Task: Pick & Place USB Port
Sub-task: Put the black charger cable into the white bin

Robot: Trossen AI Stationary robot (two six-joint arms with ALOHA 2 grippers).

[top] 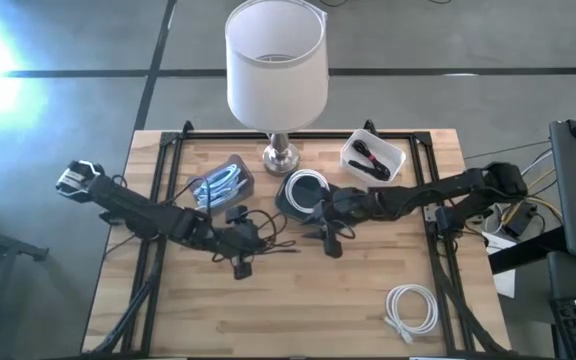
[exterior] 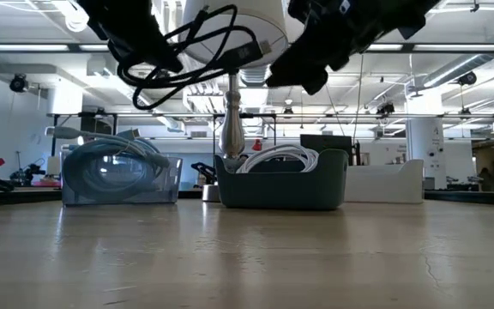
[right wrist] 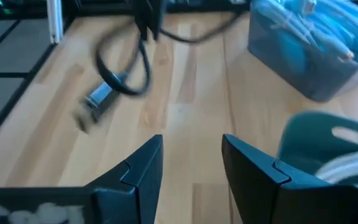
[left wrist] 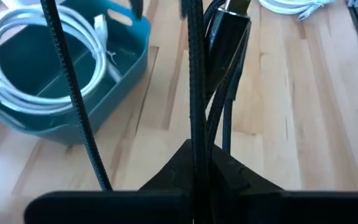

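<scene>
A black USB cable (exterior: 197, 41) hangs in loops from my left gripper (top: 240, 250), which is shut on it above the table's middle. Its dark plug (left wrist: 229, 37) shows past the fingers, and the right wrist view shows a silver-tipped plug end (right wrist: 98, 99). My right gripper (right wrist: 191, 163) is open and touches nothing; it hovers just right of the left one (top: 328, 238), beside the dark teal bin (top: 303, 192) holding a coiled white cable. My left gripper pinches a strand of the black cable (left wrist: 194, 124) between its two fingers, coming from above at a slant. Several strands run up past the fingers. The cable is lifted clear of the table and its loops (exterior: 221, 34) hang slack beside the gripper.
A clear blue bin of cables (top: 223, 180) stands left of the teal bin, and a white bin with black cables (top: 373, 158) at the far right. A lamp (top: 276, 60) stands at the far edge. A coiled white cable (top: 413, 308) lies near right.
</scene>
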